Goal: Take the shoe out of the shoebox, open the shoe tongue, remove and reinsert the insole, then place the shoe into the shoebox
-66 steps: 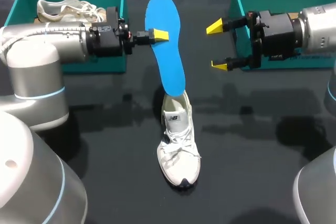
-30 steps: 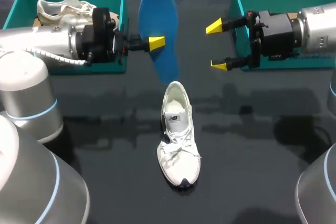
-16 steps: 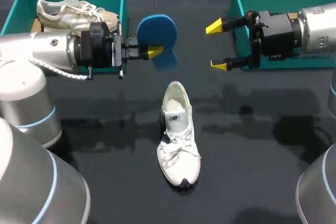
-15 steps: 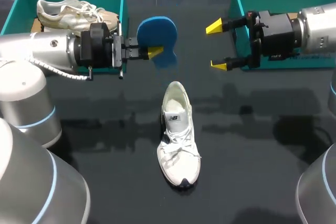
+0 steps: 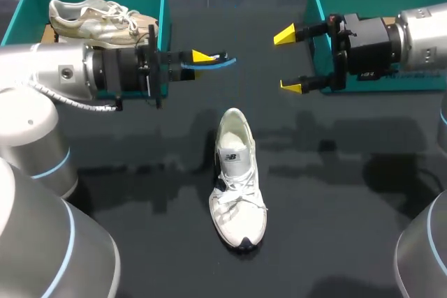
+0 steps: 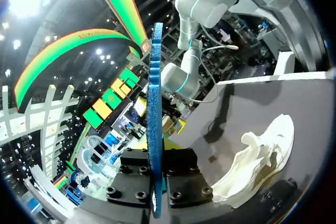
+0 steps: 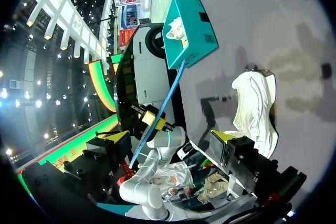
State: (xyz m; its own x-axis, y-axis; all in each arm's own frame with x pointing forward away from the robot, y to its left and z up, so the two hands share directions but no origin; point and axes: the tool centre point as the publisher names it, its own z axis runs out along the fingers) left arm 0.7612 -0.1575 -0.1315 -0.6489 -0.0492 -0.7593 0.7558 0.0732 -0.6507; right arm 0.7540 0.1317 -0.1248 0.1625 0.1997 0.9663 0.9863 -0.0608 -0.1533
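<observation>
left jaws gripping insole (image 5: 225,62), right jaws spread, shoe (image 5: 237,186) on table (image 5: 349,207)

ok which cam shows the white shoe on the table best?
Head view: the white shoe lies whole and unblocked, seen from above, laces and opening clear. Left wrist view shows the shoe from a low side angle only. Right wrist view shows the shoe partly, one end hidden behind the right gripper.

Overhead light falls evenly on the dark, glossy worktop (image 5: 335,242), which shows faint glints along its far edge. Soft shadows of the left arm (image 5: 42,82) and right arm (image 5: 426,33) lie either side of the white shoe (image 5: 237,179), the brightest thing there. In the right wrist view the worktop shines pale grey with glare.
</observation>
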